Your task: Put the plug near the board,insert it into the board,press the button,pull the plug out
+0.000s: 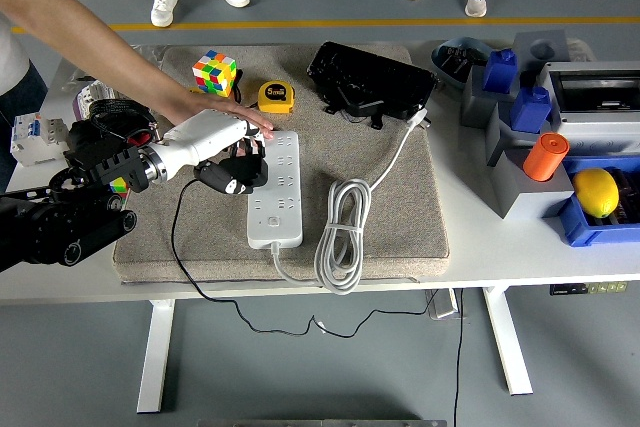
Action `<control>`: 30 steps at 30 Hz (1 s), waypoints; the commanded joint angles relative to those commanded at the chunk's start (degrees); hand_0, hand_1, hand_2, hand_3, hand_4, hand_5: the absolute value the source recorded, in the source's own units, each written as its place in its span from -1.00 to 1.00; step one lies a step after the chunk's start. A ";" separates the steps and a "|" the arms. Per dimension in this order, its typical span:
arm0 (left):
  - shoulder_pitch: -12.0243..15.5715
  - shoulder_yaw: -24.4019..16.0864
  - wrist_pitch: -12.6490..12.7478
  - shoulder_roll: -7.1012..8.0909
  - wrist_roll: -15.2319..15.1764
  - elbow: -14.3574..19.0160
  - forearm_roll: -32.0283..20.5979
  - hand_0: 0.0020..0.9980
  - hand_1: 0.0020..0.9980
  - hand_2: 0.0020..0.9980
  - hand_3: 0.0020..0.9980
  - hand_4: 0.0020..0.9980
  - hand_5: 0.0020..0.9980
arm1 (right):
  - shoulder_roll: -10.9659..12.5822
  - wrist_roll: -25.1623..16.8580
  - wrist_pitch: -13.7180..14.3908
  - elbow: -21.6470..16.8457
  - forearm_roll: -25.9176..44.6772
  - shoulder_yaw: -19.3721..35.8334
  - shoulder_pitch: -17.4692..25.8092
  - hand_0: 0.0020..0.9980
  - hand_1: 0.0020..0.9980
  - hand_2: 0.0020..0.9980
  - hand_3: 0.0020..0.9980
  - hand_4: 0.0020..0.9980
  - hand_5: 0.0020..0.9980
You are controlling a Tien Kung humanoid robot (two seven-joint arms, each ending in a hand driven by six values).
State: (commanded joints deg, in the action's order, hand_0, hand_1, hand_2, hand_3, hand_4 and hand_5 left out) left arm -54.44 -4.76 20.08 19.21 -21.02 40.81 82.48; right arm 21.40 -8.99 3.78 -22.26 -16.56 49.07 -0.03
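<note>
Head view: left hand [235,162] curls around the plug [222,175] beside the strip [276,190]. A person's hand [232,117] rests on it. Line the prongs up squarely before pressing.

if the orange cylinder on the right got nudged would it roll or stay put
The orange cylinder looks tilted rather than upright, leaning on the grey block, so a nudge would probably tip it and let it roll. Its round, smooth-looking sides suggest little grip. The blue bin beside it might stop it.
</note>
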 joint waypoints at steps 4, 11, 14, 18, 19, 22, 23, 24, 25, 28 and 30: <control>-0.02 0.19 -0.35 0.14 -0.08 0.15 -0.07 -0.29 -0.25 -0.23 0.04 0.76 -0.82 | -0.01 -0.04 0.01 0.00 0.00 0.00 0.01 0.45 0.45 0.43 0.21 1.00 0.25; -0.01 0.49 -0.84 0.21 -0.24 0.11 -0.42 -0.28 -0.25 -0.23 0.04 0.77 -0.82 | -0.01 -0.14 0.06 0.03 0.04 -0.04 0.05 0.45 0.45 0.43 0.21 1.00 0.25; -0.04 0.47 -0.98 0.30 -0.40 0.23 -0.74 -0.28 -0.25 -0.23 0.04 0.77 -0.81 | -0.04 -0.17 0.08 0.02 -0.01 0.07 -0.01 0.45 0.45 0.43 0.21 1.00 0.25; -0.12 0.53 -1.16 0.33 -0.42 0.27 -0.74 -0.28 -0.25 -0.23 0.04 0.77 -0.81 | -0.05 -0.19 0.07 0.01 0.01 0.13 -0.01 0.45 0.45 0.43 0.21 1.00 0.25; -0.12 0.58 -1.18 0.35 -0.49 0.24 -0.82 -0.28 -0.24 -0.22 0.04 0.77 -0.81 | -0.05 -0.20 0.09 0.02 0.01 0.13 -0.02 0.45 0.45 0.43 0.21 1.00 0.25; -0.16 0.71 -1.27 0.35 -0.41 0.16 -0.92 -0.28 -0.24 -0.22 0.04 0.77 -0.81 | -0.04 -0.21 0.09 0.02 -0.03 0.12 -0.02 0.45 0.45 0.43 0.21 1.00 0.25; -0.18 0.85 -1.28 0.28 -0.42 0.00 -1.00 -0.28 -0.24 -0.22 0.04 0.77 -0.81 | -0.03 -0.21 0.09 0.03 0.00 0.01 -0.03 0.45 0.45 0.43 0.21 1.00 0.25; -0.15 0.93 -1.17 0.25 -0.45 -0.16 -1.13 -0.28 -0.24 -0.22 0.04 0.77 -0.81 | -0.03 -0.18 0.07 0.02 -0.01 -0.10 -0.05 0.45 0.45 0.43 0.21 1.00 0.25; -0.12 0.93 -1.15 0.21 -0.39 -0.27 -1.13 -0.28 -0.24 -0.22 0.04 0.77 -0.80 | -0.04 -0.20 0.08 0.00 -0.04 -0.04 -0.04 0.45 0.45 0.43 0.21 1.00 0.25; -0.10 0.87 -1.18 0.12 -0.25 -0.36 -1.07 -0.28 -0.24 -0.22 0.04 0.77 -0.80 | -0.07 -0.20 0.07 -0.01 -0.06 0.00 -0.02 0.45 0.45 0.43 0.21 1.00 0.25; -0.10 0.78 -1.25 0.28 -0.18 -0.20 -0.87 -0.28 -0.24 -0.22 0.04 0.77 -0.80 | -0.02 -0.22 0.09 -0.03 -0.07 0.10 0.01 0.45 0.45 0.43 0.21 1.00 0.25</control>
State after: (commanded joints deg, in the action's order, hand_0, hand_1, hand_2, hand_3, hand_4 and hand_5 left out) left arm -54.54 -3.98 18.84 19.49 -21.20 40.61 81.61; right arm 21.38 -9.21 3.86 -22.29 -16.63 49.17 -0.03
